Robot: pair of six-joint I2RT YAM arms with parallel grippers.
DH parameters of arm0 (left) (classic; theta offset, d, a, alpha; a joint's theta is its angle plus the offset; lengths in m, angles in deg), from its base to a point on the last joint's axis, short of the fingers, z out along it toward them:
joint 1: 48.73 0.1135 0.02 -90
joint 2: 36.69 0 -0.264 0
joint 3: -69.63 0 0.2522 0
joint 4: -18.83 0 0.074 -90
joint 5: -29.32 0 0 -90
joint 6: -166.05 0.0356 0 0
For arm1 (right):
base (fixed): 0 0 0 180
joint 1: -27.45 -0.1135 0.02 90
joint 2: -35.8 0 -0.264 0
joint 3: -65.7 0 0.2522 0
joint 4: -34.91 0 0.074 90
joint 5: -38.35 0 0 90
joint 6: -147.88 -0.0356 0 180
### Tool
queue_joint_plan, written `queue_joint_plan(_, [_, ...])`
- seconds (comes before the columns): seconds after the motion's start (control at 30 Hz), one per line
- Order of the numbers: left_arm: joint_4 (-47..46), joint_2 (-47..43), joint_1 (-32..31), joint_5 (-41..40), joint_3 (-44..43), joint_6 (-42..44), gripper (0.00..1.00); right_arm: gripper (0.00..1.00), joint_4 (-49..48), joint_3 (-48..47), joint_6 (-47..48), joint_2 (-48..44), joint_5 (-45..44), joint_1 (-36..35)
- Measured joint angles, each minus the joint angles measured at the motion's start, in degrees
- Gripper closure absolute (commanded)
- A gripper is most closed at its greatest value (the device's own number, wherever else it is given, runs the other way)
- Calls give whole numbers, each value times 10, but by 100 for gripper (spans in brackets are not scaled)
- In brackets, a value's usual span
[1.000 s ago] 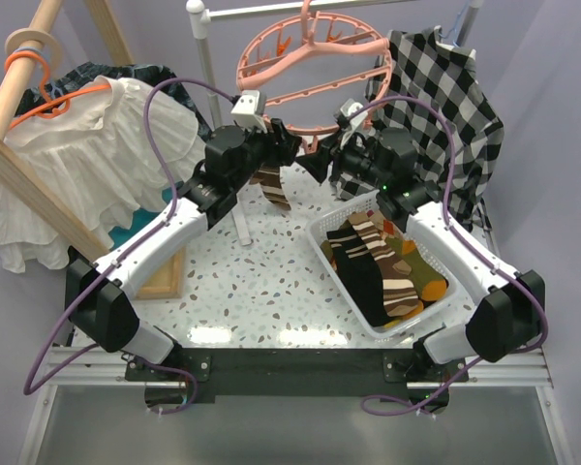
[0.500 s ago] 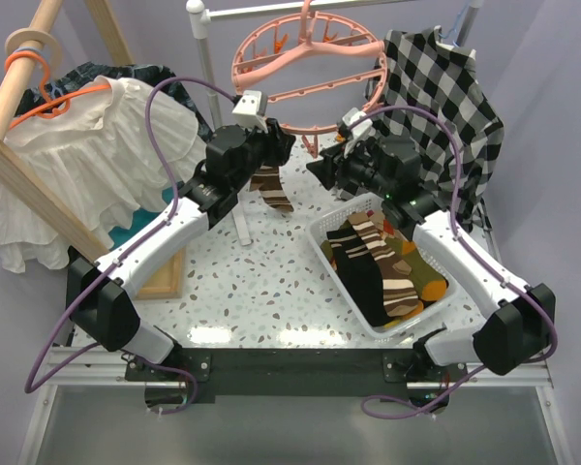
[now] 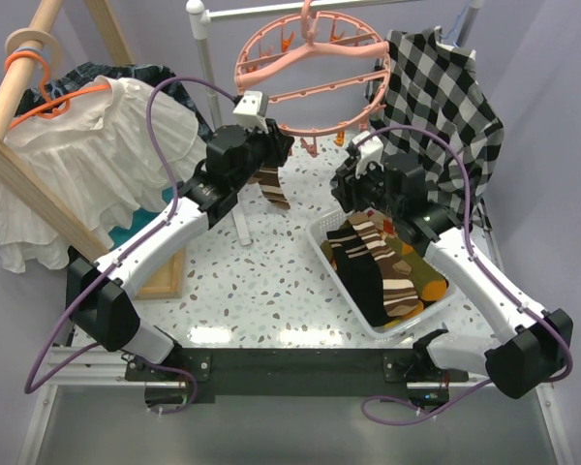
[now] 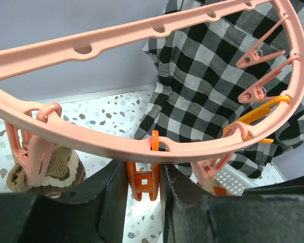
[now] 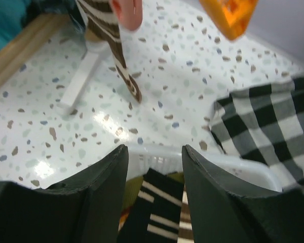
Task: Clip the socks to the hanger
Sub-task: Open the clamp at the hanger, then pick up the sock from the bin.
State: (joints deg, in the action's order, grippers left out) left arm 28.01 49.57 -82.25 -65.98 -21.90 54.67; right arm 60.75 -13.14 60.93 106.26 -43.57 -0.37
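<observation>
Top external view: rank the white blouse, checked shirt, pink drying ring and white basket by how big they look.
1. white blouse, clearly the largest
2. checked shirt
3. pink drying ring and white basket: they look about alike. The ring hangs higher, nearer the camera, so no ranking between them.

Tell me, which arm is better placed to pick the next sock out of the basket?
Right, probably. The right gripper hovers open just above the white basket holding the socks, while the left gripper is up at the pink hanger, pinching an orange clip.
</observation>
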Motion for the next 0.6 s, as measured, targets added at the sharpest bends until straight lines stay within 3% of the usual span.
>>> queue_joint_plan(0.37, [15, 0, 0, 10, -5, -9, 100, 49, 115, 42, -42, 5, -81, 3])
queue_joint_plan(0.6, [27, 0, 0, 15, -9, -18, 100, 50, 117, 39, -89, 87, -67, 77])
